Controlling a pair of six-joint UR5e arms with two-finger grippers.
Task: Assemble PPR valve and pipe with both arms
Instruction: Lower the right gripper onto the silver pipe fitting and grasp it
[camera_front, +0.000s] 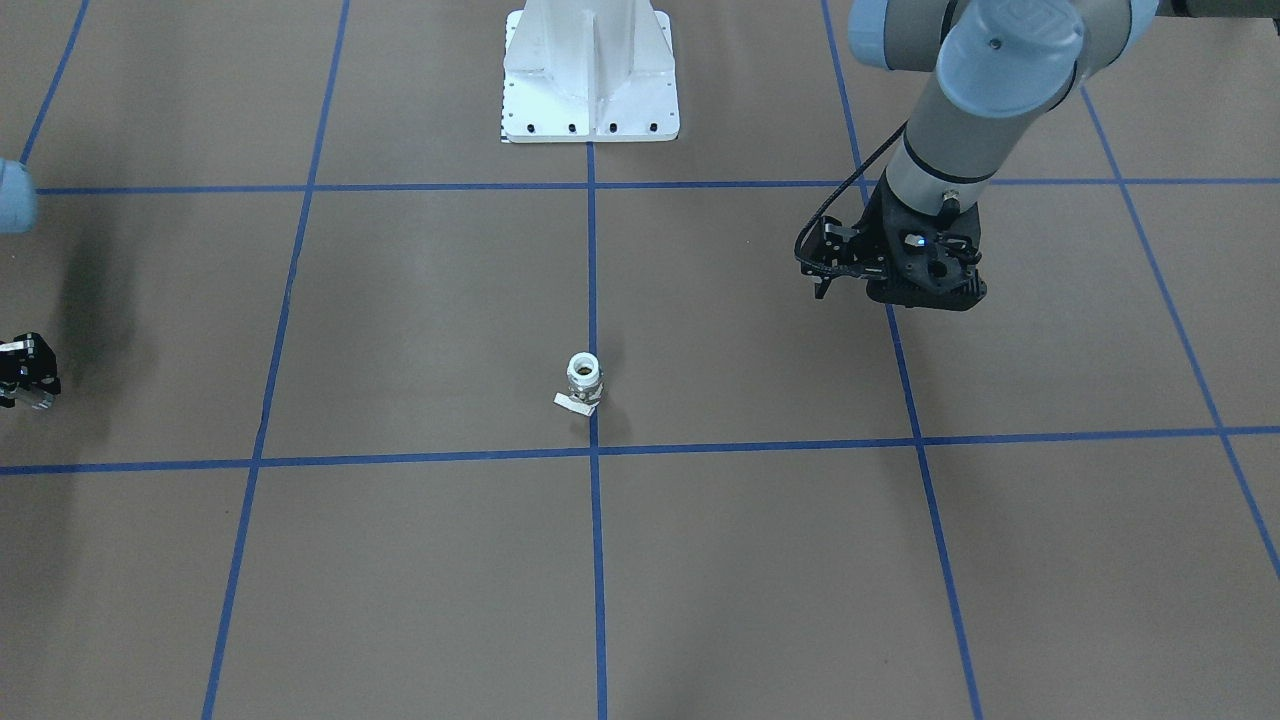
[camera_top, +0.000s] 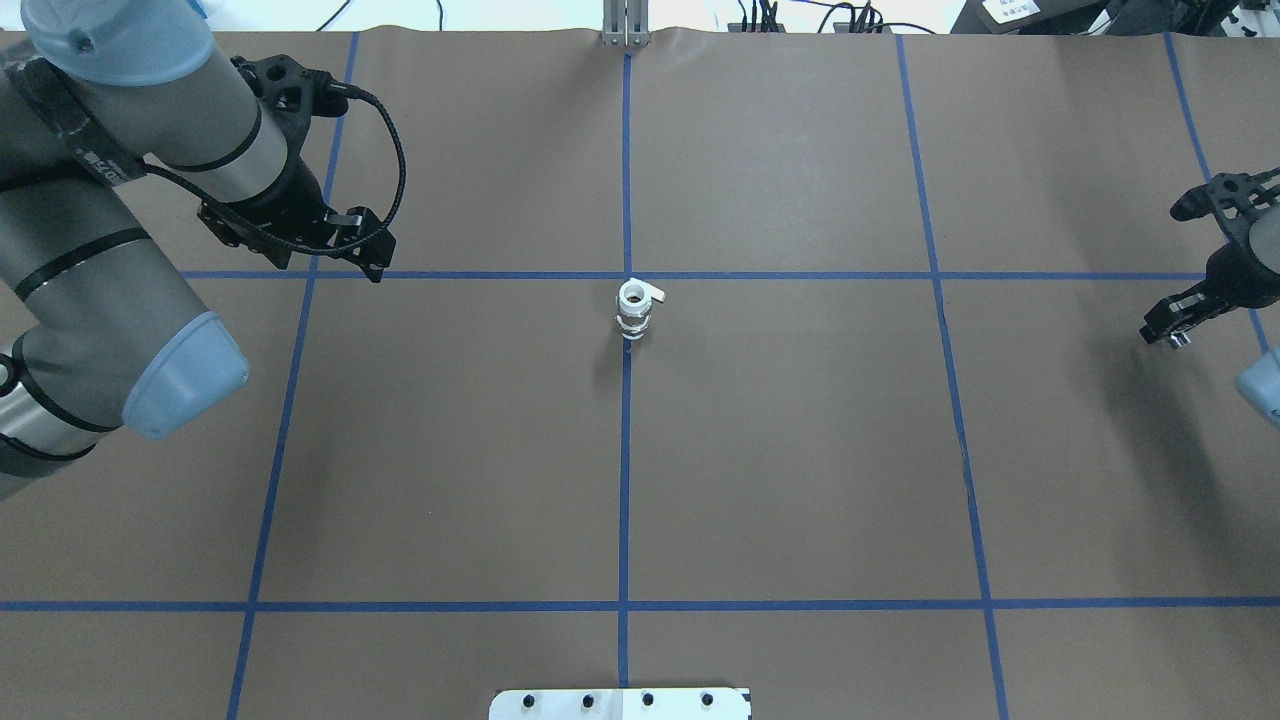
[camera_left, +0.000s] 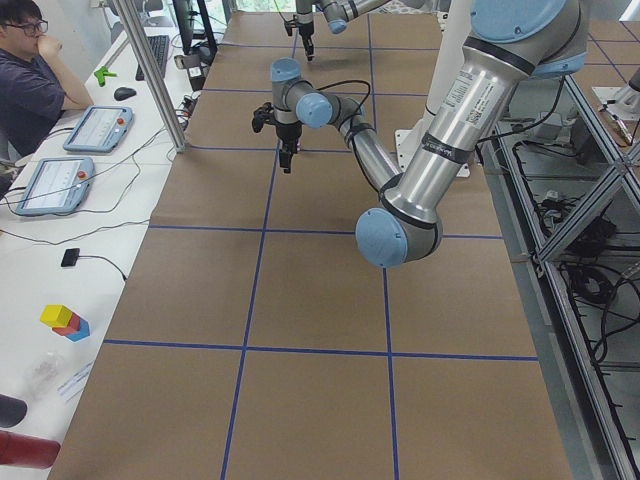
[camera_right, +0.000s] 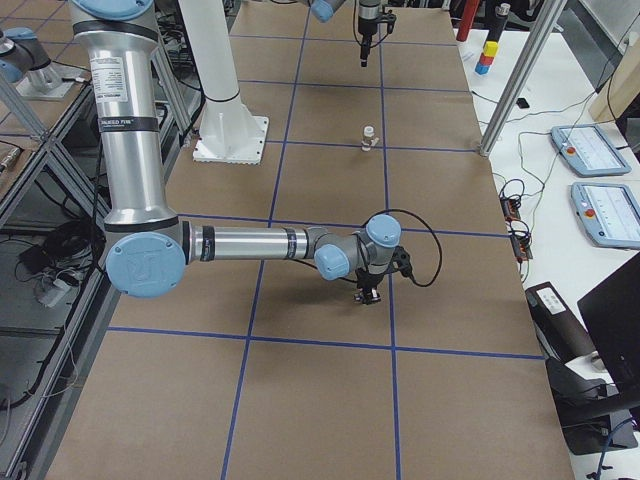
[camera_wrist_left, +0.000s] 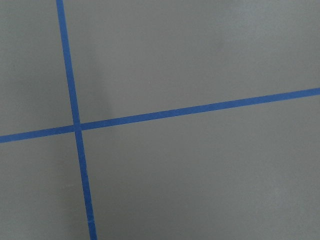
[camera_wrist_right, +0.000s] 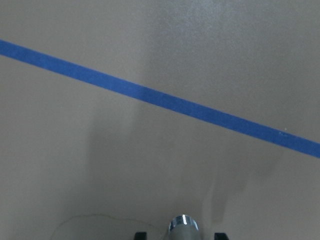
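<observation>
valve (camera_top: 634, 308) stands upright on centre tape line (camera_top: 626, 450), nothing touching it. right gripper (camera_top: 1165, 332), well off to the side, looks clamped on pipe (camera_wrist_right: 183, 224). left gripper (camera_front: 925, 290): open and empty. suggest left grips valve body low, right lines pipe up with bore.

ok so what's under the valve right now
The PPR valve stands upright on the brown table cover, its base on a blue tape line. The patch right beneath the base is covered.
</observation>
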